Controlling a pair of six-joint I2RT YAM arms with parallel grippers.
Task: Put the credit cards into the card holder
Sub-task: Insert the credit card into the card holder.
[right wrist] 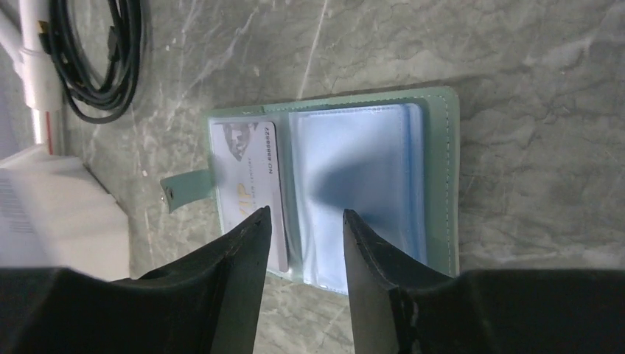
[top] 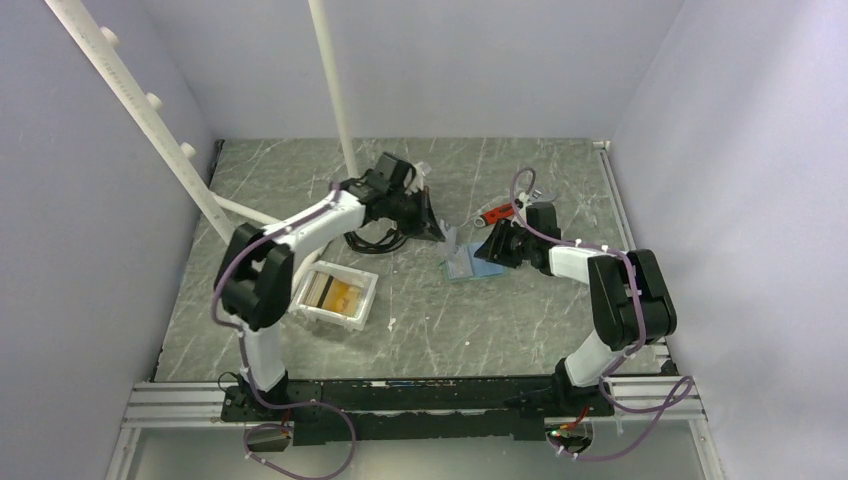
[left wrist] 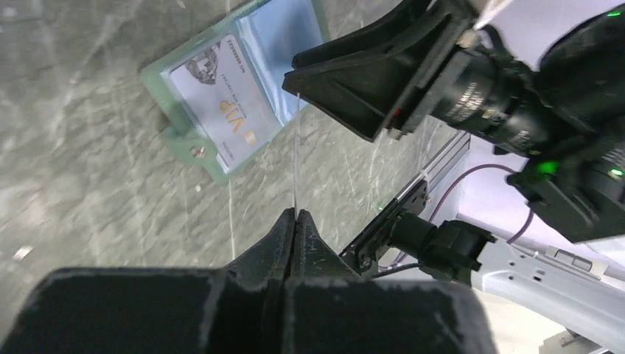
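Grey marbled table: card holder, tray, wrench, cable

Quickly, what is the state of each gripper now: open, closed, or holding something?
Left gripper: closed on a thin credit card, seen edge-on.
Right gripper: open, holding nothing, over the open card holder.

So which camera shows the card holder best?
The right wrist view: the card holder lies open, nearly whole, one card in a pocket. The left wrist view shows part of it, at an angle; the top view, a small bluish patch.
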